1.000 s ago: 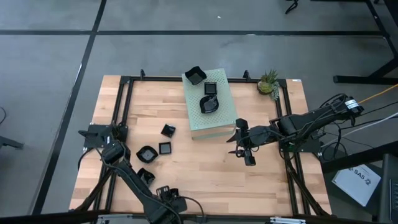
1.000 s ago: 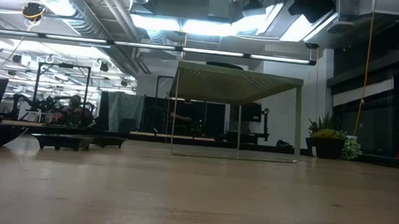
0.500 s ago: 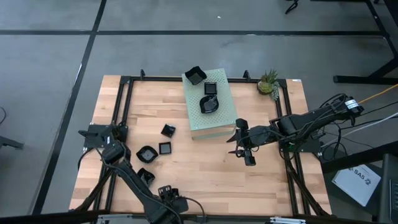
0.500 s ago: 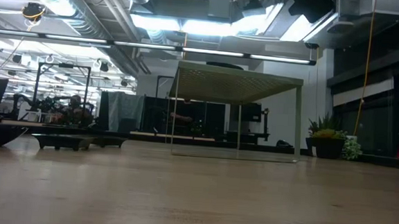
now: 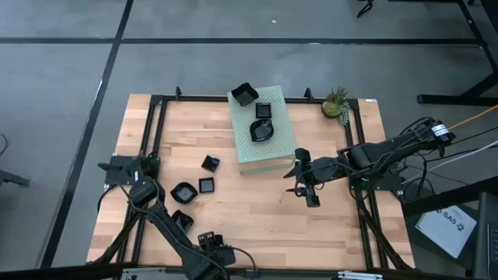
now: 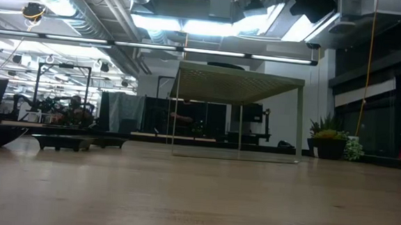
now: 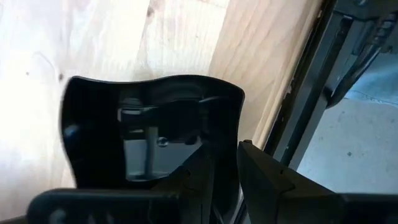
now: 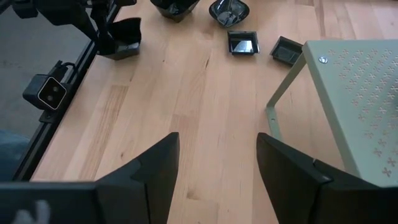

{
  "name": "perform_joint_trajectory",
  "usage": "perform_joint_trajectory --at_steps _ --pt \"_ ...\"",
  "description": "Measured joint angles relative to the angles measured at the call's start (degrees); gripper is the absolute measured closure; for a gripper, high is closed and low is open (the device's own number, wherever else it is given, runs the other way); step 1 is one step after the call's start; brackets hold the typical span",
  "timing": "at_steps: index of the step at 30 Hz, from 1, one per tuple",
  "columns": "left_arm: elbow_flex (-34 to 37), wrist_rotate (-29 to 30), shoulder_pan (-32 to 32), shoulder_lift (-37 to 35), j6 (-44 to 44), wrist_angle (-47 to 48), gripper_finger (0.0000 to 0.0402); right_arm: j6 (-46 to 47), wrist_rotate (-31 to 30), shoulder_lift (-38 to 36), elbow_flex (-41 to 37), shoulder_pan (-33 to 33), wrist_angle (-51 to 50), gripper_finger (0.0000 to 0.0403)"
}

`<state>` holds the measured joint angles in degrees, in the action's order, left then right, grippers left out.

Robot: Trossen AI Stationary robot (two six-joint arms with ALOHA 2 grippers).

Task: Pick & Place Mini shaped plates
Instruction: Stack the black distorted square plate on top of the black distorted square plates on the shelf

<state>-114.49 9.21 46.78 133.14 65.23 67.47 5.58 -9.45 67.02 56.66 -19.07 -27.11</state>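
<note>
My left jaws [image 7: 214, 177] stand part open astride the rim of a black plate [image 7: 149, 134] at the table's [image 5: 257, 206] near left edge. I should close them, then lift straight, keeping it level. My right jaws [image 8: 214, 171] hang open, empty, beside the green box [image 5: 261, 132].

Glossy black plates [image 5: 262, 131]; pale green perforated box [image 5: 272, 148].

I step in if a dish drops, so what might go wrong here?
The left gripper is about to pinch only the rim of a glossy black wavy-rimmed plate near the table's front edge, so the plate may slip or tilt. It could fall off that edge. The right gripper waits open beside the pale green perforated box.
</note>
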Motion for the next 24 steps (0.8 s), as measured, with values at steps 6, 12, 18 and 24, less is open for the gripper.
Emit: perform_joint_trajectory --at_steps 6,12,18,24 --pt "0.00 -0.31 0.00 0.72 -0.42 -0.43 0.0334 0.01 0.01 0.00 0.02 0.00 0.06 0.0191" --pt "0.00 -0.89 0.00 1.02 -0.46 -0.17 0.0334 0.09 -0.01 0.00 0.02 0.00 0.06 0.0191" --pt "0.00 -0.83 0.00 1.03 -1.03 0.20 0.0334 0.12 0.01 0.00 0.02 0.00 0.09 0.0191" --pt "0.00 -1.27 -0.05 1.78 -1.01 0.32 0.0367 0.16 -0.01 -0.01 0.01 0.02 0.15 0.0191"
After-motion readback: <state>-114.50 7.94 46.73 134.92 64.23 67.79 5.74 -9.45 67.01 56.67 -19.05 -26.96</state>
